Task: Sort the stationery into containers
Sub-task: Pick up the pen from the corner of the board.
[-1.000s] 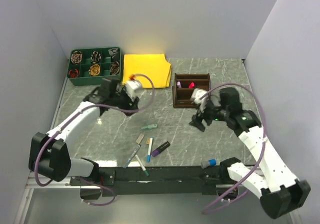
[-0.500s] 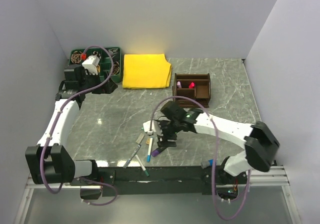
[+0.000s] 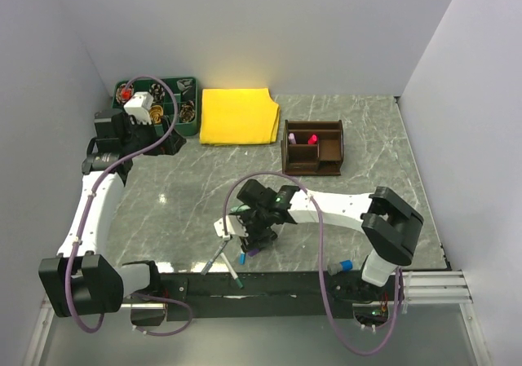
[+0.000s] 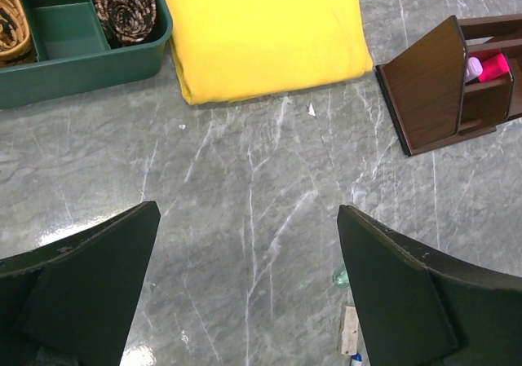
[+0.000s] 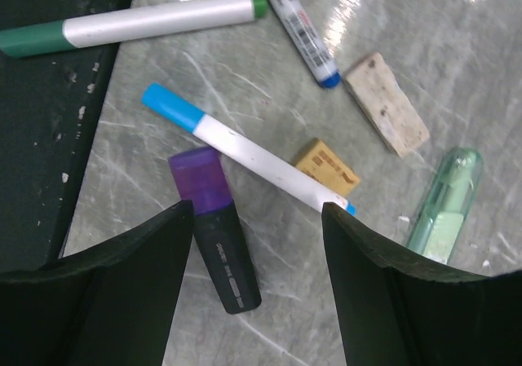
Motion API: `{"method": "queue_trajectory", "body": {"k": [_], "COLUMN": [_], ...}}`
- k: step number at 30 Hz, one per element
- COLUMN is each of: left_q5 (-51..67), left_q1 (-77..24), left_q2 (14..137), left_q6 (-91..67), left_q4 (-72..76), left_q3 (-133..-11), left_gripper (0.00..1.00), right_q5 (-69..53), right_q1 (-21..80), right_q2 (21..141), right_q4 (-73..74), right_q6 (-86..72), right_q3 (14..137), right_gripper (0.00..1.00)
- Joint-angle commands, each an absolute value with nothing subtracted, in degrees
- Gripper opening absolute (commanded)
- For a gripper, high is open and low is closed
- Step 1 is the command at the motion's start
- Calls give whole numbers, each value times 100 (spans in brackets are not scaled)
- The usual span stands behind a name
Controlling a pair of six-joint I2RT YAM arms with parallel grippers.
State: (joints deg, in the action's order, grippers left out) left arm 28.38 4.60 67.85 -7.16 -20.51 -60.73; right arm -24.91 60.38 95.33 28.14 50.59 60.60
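My right gripper is open and hovers low over the loose stationery near the table's front edge. In the right wrist view my right gripper has a black highlighter with a purple cap lying between its fingers, untouched. A white pen with a blue cap, a tan eraser, a beige block and a pale green item lie just beyond. The brown wooden organiser holds pink markers. My left gripper is open and empty, high up by the green tray.
The green tray holds coiled round items. A folded yellow cloth lies between the tray and the organiser. A green-ended pen lies across the dark front rail. A blue-capped item sits by the right arm's base.
My right gripper moved from beside the organiser down to the loose pens, then slightly left. My left gripper swung from the table's middle back to the green tray.
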Motion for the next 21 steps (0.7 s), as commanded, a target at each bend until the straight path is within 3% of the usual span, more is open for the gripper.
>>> {"method": "queue_trajectory", "body": {"k": [1,10,21], "left_q5": [2865,2839,2900], "left_q1": [527,598,642], "left_q2": [6601,6592,6574], "left_q6": [-703,-703,-826], "left_q4": [-1951,-1907,-1784], "left_q3": [-6038,-5994,-5880], "left_gripper": [98,98,99], "right_q5": [-2399,-2276,-2110], "right_q1": [6249,6390,6460], "right_q2": [9510,9738,9747], "right_q4": [2777,2734,2619], "right_q6": [5396,5309,5168], "right_q3": [5942,5915,5704], "right_gripper": [71,68,55]}}
